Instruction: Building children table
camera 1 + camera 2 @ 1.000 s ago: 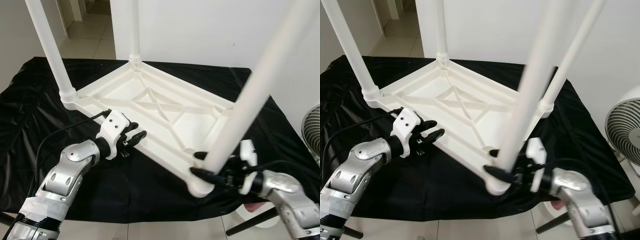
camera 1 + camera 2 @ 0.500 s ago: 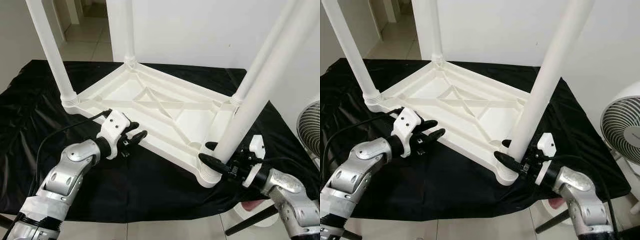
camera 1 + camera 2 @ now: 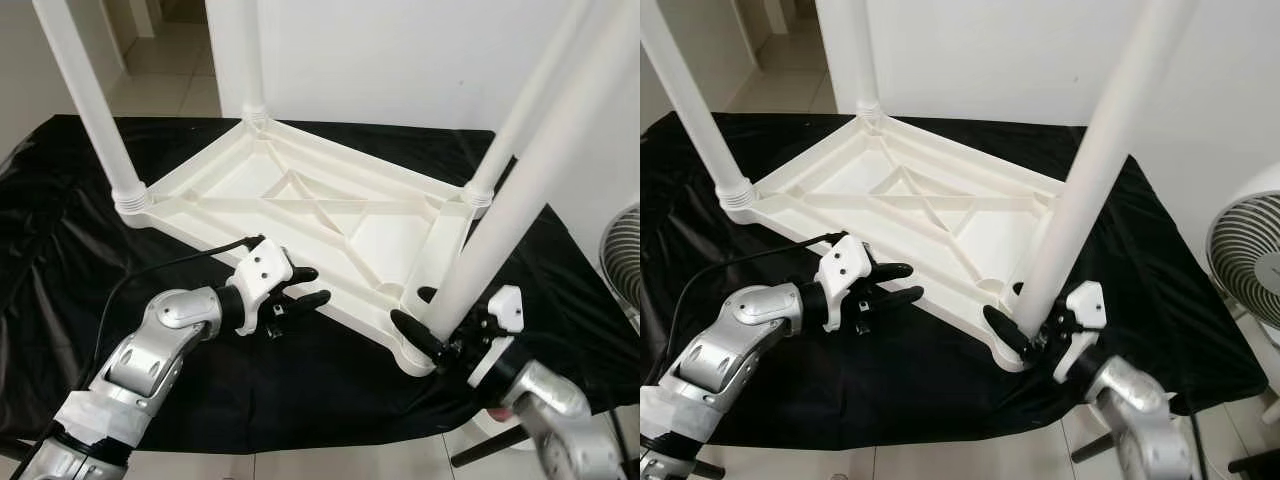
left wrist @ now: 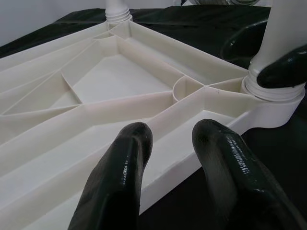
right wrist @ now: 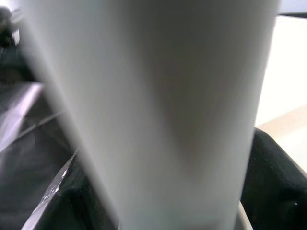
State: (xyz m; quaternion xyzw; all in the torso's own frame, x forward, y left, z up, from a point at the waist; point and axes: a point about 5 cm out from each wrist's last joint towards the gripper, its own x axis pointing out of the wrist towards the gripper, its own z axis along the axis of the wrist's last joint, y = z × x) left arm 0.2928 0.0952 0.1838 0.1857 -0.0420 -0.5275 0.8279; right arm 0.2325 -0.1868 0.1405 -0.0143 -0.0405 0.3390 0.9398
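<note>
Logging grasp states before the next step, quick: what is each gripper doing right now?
Left gripper: open, holding nothing, jaws at the near edge of the upturned white table top.
Right gripper: shut on the near table leg, close to its socket.

White plastic table (image 3: 330, 215) with white legs (image 3: 520, 215) on glossy black sheet (image 3: 60, 230); silver arms, black fingers (image 3: 295, 297), white wrist housings; pale beige floor tiles (image 3: 165, 85).
</note>
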